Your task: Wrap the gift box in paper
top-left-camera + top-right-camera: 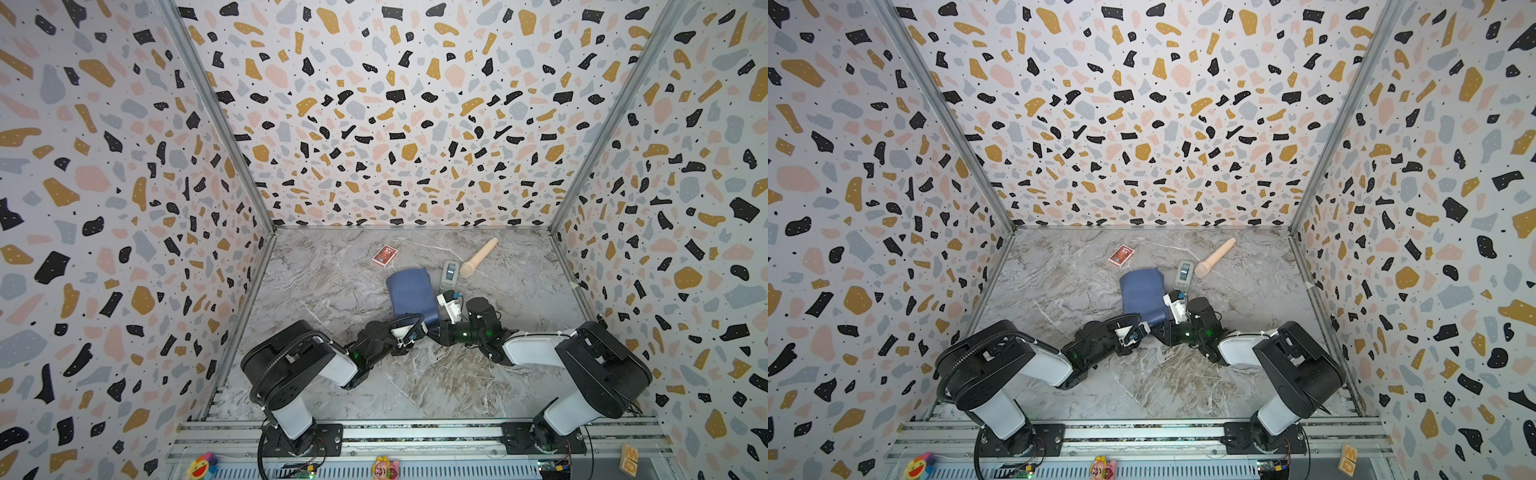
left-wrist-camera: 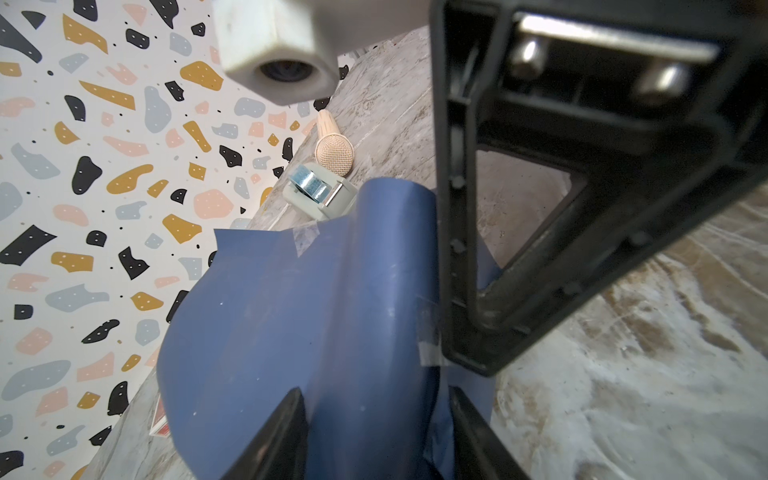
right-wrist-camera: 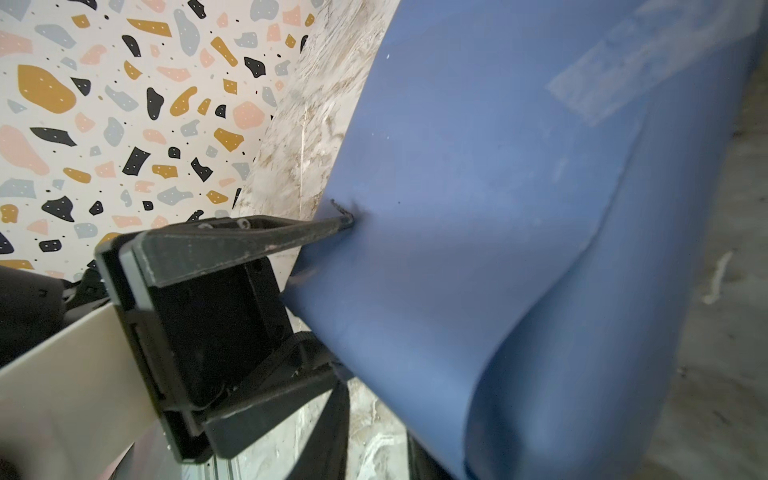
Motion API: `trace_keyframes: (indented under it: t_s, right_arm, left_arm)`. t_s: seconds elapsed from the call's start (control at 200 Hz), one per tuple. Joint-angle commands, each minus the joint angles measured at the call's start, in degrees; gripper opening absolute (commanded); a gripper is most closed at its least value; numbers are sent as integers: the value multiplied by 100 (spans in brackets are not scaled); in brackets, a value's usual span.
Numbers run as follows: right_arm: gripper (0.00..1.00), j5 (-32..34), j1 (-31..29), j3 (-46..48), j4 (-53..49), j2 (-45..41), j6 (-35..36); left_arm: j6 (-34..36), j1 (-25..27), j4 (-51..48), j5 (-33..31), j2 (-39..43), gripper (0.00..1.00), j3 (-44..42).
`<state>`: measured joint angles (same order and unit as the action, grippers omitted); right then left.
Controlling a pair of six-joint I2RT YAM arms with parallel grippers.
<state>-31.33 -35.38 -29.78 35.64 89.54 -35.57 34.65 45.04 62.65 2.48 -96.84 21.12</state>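
The blue paper [image 1: 410,296] [image 1: 1142,293] lies folded into a bundle mid-table, with clear tape strips [image 2: 305,240] on it. The gift box is hidden inside the bundle. My left gripper [image 1: 420,330] [image 2: 378,436] is at the bundle's near end, its jaws shut on the wrapped paper [image 2: 291,324]. In the right wrist view one of its fingers [image 3: 266,243] presses into the paper [image 3: 478,187]. My right gripper [image 1: 439,328] [image 3: 374,440] sits just right of it at the same near end. Its jaws stand slightly apart, bare table shows between them, and the paper overlaps one finger.
A grey tape dispenser [image 1: 449,274] [image 2: 320,193] stands just right of the bundle, with a beige microphone [image 1: 478,257] [image 2: 334,153] beyond it. A red card pack [image 1: 384,254] lies toward the back. Patterned walls [image 1: 124,208] close three sides, and a rail [image 1: 415,432] runs along the front.
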Motion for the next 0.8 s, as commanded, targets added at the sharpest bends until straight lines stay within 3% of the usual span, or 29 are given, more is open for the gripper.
trace_keyframes:
  t_s: [0.0, 0.551, 0.796]
  right_arm:
    - [27, 288, 21, -82, -72, -206, -40]
    - [35, 597, 10, 300, -646, -987, 163]
    - [8, 685, -350, 413, -109, -672, 84]
  left_arm:
    - [-249, -4, -1014, 236, -213, 52, -122]
    - [-274, -12, -1008, 235, -195, 51, -128]
    - [-275, -12, -1005, 227, -170, 51, -145]
